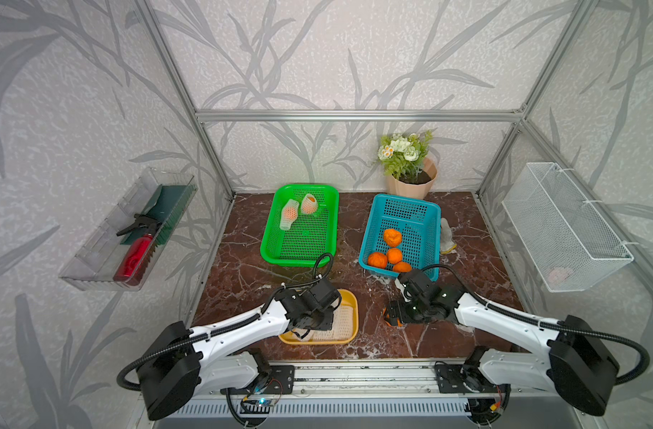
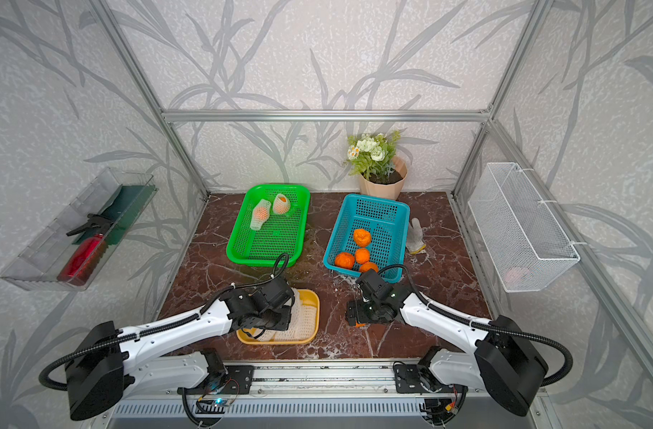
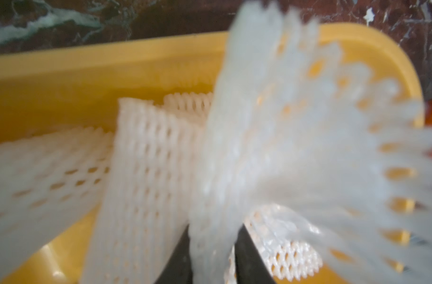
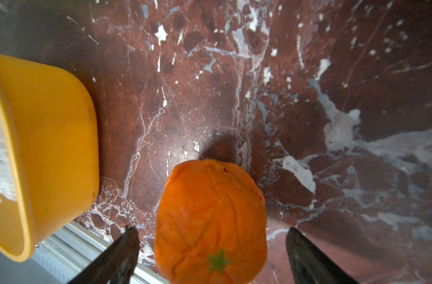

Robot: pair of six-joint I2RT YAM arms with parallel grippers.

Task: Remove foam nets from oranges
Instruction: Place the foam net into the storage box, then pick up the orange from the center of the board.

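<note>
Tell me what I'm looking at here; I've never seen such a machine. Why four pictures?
It is a robot with two arms at a marbled table. Two pictures look down from above, nearly alike; two come from cameras on the wrists. The green basket holds two netted oranges, the blue basket four bare oranges. The left gripper has a foam net between its fingers over the yellow tray of removed nets; whether it grips is unclear. The right gripper stands open around an unwrapped orange.

Empty off-white foam nets [image 1: 341,321] heaped in yellow tray [image 1: 356,315]; two oranges [image 1: 290,213] netted, five bare.
</note>
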